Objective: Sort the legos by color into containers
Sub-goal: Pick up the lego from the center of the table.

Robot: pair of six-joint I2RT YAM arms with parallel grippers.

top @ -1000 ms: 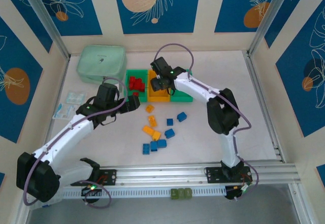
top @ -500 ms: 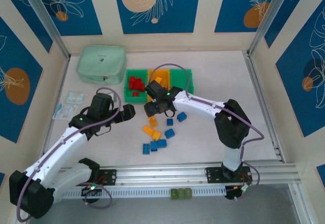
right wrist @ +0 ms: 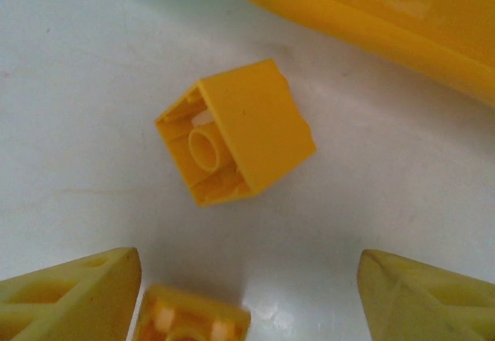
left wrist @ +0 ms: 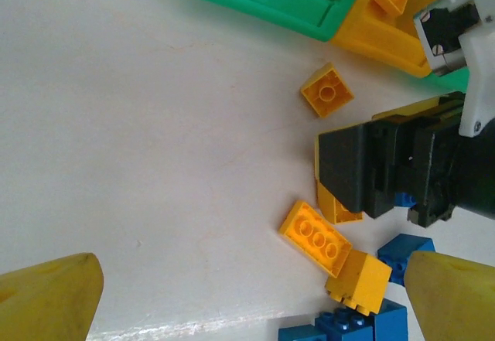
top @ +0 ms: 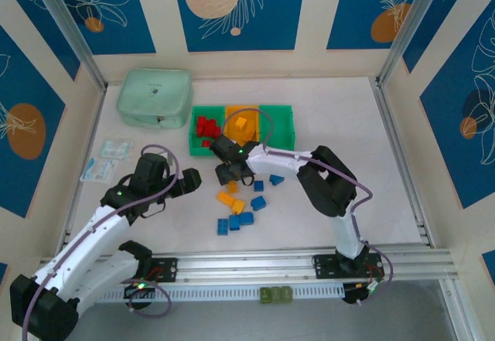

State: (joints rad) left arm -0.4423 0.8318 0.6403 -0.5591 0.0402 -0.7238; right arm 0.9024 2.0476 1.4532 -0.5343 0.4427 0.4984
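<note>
The containers stand in a row: a green bin (top: 195,141) with red legos (top: 206,127), a yellow bin (top: 230,111) holding yellow legos, and a second green bin (top: 278,124). Yellow legos (top: 230,200) and blue legos (top: 258,202) lie loose in front of them. My right gripper (top: 225,175) hangs low and open over the table. A yellow brick (right wrist: 236,132) lies on its side just ahead of its fingertips (right wrist: 69,294). Another yellow brick (right wrist: 193,318) sits by the left finger. My left gripper (top: 192,179) is wide open with nothing held, left of the pile; ahead of it lies a flat yellow brick (left wrist: 314,234).
A pale mint pouch (top: 155,97) lies at the back left. Two small clear packets (top: 114,149) rest near the left wall. The right gripper's black body (left wrist: 387,171) stands close in front of my left gripper. Bare table stretches to the right of the bins.
My right gripper has come down from above the yellow bin to the loose yellow bricks on the table. The left arm has drawn back toward the near left.
</note>
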